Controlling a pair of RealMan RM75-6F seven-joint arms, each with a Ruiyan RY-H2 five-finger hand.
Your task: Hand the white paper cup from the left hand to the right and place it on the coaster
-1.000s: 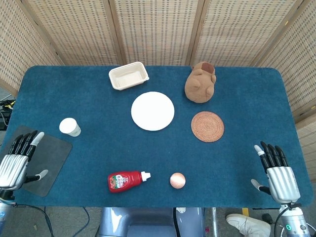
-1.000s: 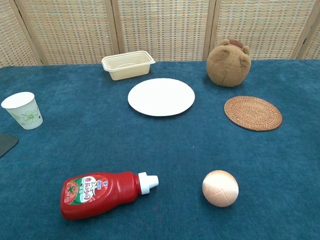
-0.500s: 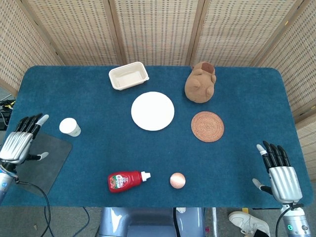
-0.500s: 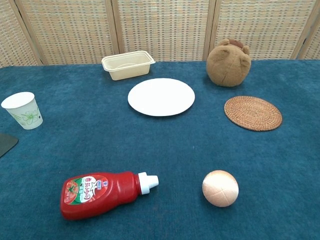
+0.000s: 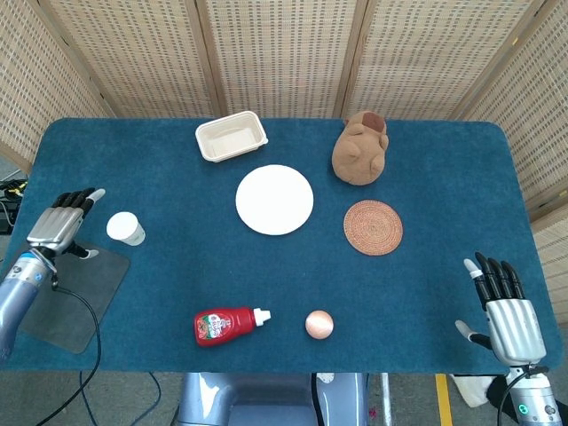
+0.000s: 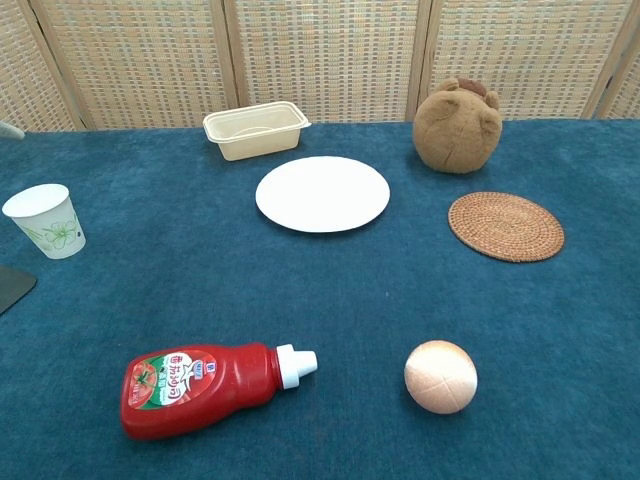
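The white paper cup stands upright on the blue table near its left edge. My left hand hovers just left of the cup, fingers spread, holding nothing and apart from it. The round woven coaster lies right of centre with nothing on it. My right hand is at the table's near right corner, fingers extended and empty. Only a fingertip of the left hand shows at the left edge of the chest view.
A white plate lies at centre, a cream tray behind it, and a brown plush toy behind the coaster. A ketchup bottle and a peach ball lie near the front edge. A grey mat sits at left.
My left hand has moved forward and to the right, from over the grey mat to just beside the cup. The right hand has stayed where it was.
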